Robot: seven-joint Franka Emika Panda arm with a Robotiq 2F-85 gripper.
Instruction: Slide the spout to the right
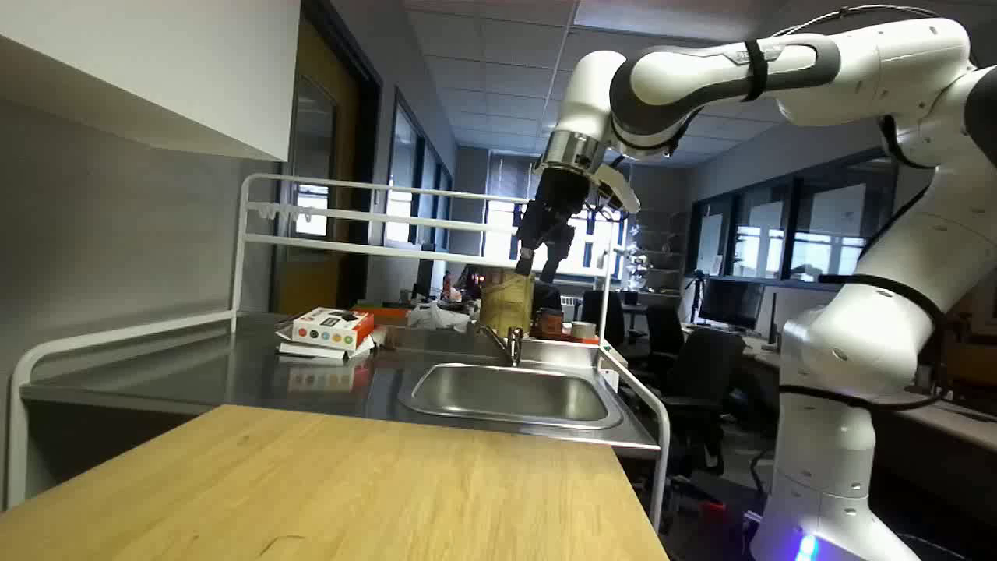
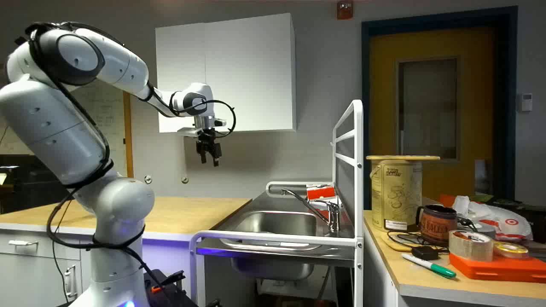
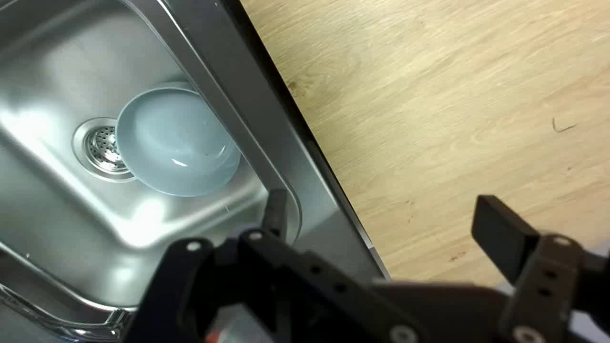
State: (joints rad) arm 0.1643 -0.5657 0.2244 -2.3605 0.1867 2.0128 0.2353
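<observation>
The spout is a slim chrome tube on the faucet at the back edge of the steel sink. In an exterior view the spout slants up from the faucet body, with its tip toward the basin. In the wrist view part of the spout shows at the lower left; the gripper covers the rest of the faucet. My gripper points down, open and empty, high above the counter and apart from the spout. In the wrist view its fingers are wide apart, over the sink's edge and the wooden table.
A pale blue bowl lies in the basin beside the drain. A white rail frame stands behind the faucet. Boxes lie on the steel counter. A tan canister stands beyond the frame. A wooden table adjoins the sink.
</observation>
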